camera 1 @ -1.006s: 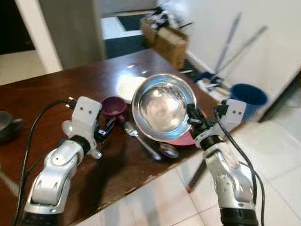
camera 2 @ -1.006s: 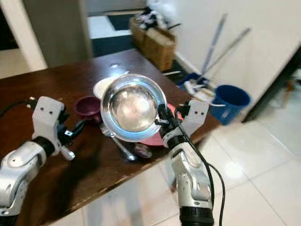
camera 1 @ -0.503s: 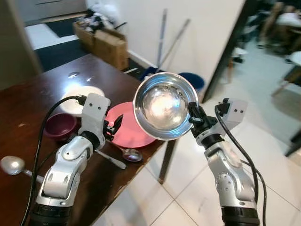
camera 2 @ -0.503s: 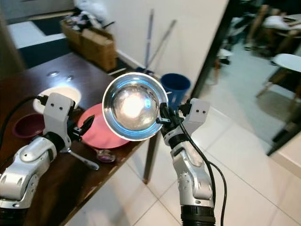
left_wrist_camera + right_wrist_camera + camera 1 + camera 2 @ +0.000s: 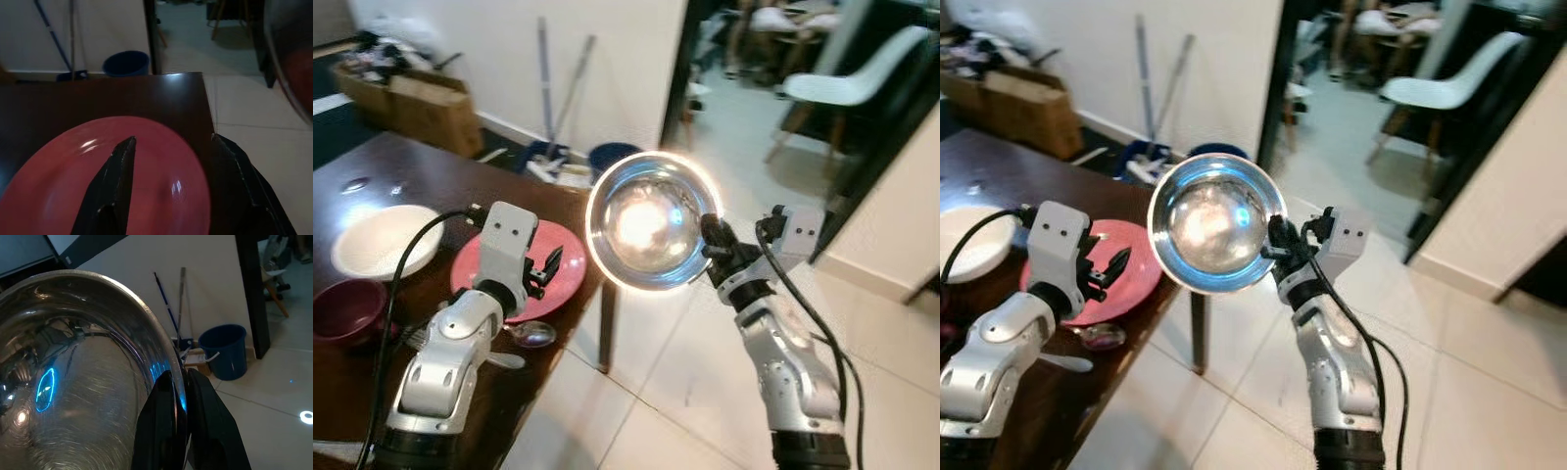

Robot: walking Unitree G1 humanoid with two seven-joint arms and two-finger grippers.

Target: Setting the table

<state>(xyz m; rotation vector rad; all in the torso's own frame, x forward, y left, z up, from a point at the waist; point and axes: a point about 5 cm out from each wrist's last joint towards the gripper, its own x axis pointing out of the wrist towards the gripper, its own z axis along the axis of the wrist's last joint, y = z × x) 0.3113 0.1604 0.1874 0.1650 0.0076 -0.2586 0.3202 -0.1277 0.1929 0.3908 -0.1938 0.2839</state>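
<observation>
Right now you are carrying the steel bowl (image 5: 652, 220) in the right gripper (image 5: 178, 396), its jaws pinching the rim, and the bowl is hanging out over the tiled floor (image 5: 705, 392), clear of the surface (image 5: 401, 181). The left gripper (image 5: 171, 161) is hovering just above the pink plate (image 5: 553, 279) with jaws spread and holding nothing. Next, I judge, you are needing a bare spot and a level set-down. A spoon (image 5: 530, 335), a maroon bowl (image 5: 347, 308) and a white plate (image 5: 377, 240) are crowding that corner. Farther off, a blue bucket (image 5: 222, 350) and a white chair (image 5: 1449, 83) are standing along any walking route.
</observation>
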